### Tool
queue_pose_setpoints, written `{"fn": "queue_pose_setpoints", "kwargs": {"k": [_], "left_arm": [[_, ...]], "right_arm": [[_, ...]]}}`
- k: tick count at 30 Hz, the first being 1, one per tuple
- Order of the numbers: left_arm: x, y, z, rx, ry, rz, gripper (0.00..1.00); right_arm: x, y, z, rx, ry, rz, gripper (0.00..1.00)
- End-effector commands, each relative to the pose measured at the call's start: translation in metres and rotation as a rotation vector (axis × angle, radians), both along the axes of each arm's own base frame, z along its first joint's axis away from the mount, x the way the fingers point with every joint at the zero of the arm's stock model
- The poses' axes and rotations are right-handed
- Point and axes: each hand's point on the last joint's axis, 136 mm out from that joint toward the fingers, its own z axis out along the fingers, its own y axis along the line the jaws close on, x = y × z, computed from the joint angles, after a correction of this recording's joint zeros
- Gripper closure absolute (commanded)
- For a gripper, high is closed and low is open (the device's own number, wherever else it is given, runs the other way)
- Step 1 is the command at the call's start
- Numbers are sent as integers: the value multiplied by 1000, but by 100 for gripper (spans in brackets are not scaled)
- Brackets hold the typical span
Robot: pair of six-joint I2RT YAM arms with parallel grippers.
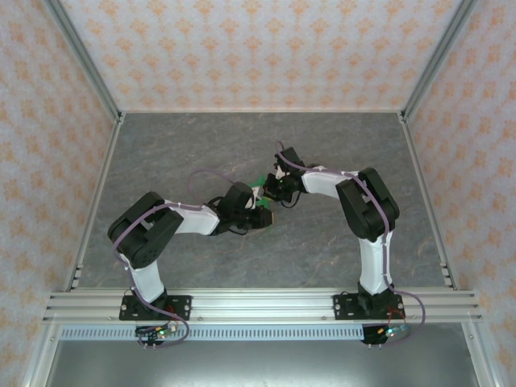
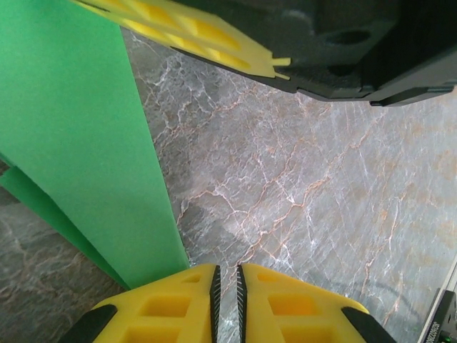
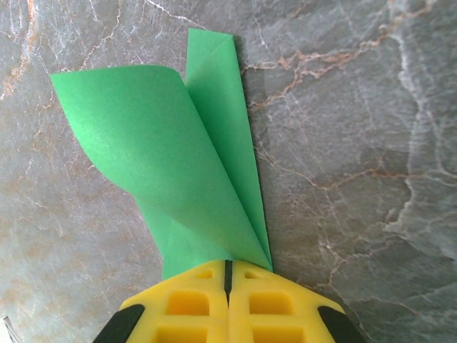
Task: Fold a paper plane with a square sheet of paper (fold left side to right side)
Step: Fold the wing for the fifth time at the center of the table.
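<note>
Right gripper clamped on folded green paper, one flap curling above marbled grey table. Left gripper nearly closed, thin slit showing, beside the paper.

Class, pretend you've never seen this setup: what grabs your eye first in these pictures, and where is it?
The bright green paper leaps out against the grey marbled table: a folded, curling sheet pinched at its narrow end by the shut right gripper. From above, the left arm and right arm meet over it mid-table, between orange-patterned walls.
</note>
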Motion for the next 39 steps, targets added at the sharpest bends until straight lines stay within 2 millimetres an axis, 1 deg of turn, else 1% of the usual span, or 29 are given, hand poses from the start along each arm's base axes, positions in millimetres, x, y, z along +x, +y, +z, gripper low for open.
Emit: {"fn": "queue_pose_setpoints", "kwargs": {"k": [1, 7, 13, 15, 19, 22, 25, 29, 33, 36, 39], "left_arm": [[-11, 2, -7, -3, 46, -7, 82], [-12, -2, -3, -31, 46, -15, 81], [-14, 7, 25, -33, -23, -7, 81], [-15, 11, 32, -30, -43, 3, 80], [-12, 11, 44, -85, -107, 23, 80], [-9, 11, 43, -99, -140, 34, 80], [-6, 7, 38, -133, -130, 49, 81], [-2, 2, 36, -169, -129, 61, 82], [0, 2, 43, -155, -151, 53, 82], [1, 5, 42, -131, -156, 57, 82], [3, 4, 37, -121, -150, 60, 83]], "right_arm": [[-19, -17, -30, -74, 98, -23, 100], [-18, -17, -30, -74, 98, -26, 100], [-18, -18, -30, -77, 99, -27, 100], [-18, -17, -30, -77, 98, -27, 100], [-18, -17, -30, -79, 98, -27, 100], [-18, -17, -31, -82, 101, -26, 100], [-18, -18, -31, -83, 102, -25, 100], [-19, -17, -31, -84, 103, -21, 100], [-19, -18, -32, -88, 103, -22, 100], [-19, -18, -32, -87, 104, -23, 100], [-20, -18, -32, -90, 105, -22, 100]]}}
